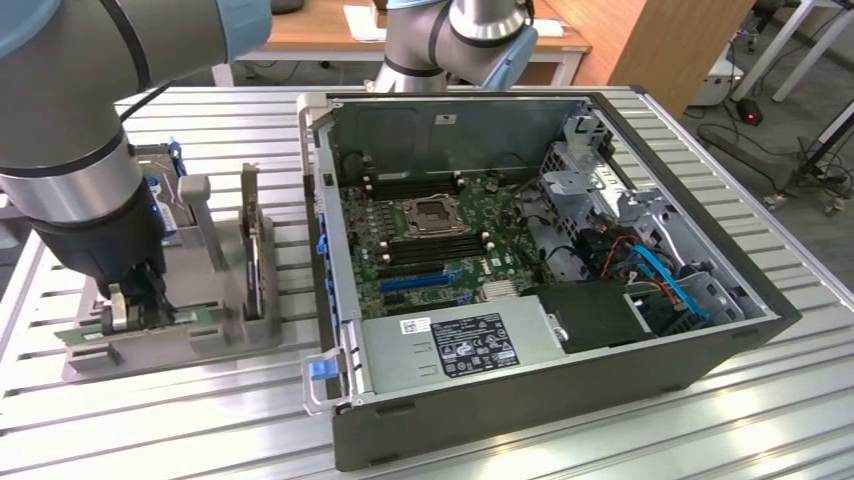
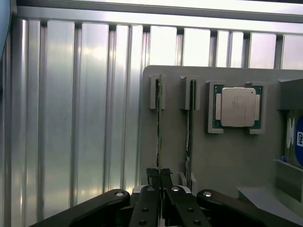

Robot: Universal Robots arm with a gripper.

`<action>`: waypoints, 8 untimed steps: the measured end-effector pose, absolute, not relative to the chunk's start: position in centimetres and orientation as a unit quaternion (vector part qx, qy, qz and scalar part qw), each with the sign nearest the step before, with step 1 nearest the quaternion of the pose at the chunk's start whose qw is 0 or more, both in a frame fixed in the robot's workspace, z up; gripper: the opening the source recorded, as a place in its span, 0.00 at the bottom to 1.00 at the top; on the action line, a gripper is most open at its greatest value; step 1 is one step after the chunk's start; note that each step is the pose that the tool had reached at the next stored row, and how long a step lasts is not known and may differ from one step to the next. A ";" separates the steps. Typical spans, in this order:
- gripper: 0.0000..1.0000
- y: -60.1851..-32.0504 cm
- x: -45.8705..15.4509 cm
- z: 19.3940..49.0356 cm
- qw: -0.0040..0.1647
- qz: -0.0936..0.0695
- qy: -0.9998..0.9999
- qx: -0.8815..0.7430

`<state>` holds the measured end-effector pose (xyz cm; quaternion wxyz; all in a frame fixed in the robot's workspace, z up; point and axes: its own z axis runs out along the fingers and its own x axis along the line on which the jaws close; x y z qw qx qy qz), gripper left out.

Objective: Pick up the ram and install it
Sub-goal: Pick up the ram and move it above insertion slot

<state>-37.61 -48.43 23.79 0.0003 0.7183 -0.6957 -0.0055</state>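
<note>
The ram [image 2: 159, 118] is a thin green stick standing on edge in a slot of the grey holder [image 2: 213, 156]. My gripper [image 2: 159, 177] is shut on its middle, one dark fingertip on each side of the board. A second ram stick [image 2: 190, 123] stands in the neighbouring slot, untouched. In the exterior view my gripper [image 1: 131, 308] reaches straight down into the holder [image 1: 187, 345] at the exterior view's left, beside the open computer case [image 1: 694, 345]. The motherboard [image 1: 447, 235] lies exposed inside with its long memory slots [image 1: 424, 245].
A processor chip [image 2: 238, 108] sits in a recess of the holder, and a blue-labelled drive [image 2: 297, 139] stands at its edge. A taller card [image 1: 251, 250] stands upright in the holder. The case's power supply [image 1: 461, 345] and cables [image 1: 654, 270] lie near the motherboard.
</note>
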 end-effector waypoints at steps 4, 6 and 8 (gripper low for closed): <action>0.11 -48.4 -37.6 24.3 0.000 -0.005 -0.696 0.718; 0.11 -48.4 -37.6 24.6 0.000 -0.005 -0.696 0.718; 0.11 -48.4 -37.6 24.9 0.000 -0.006 -0.696 0.718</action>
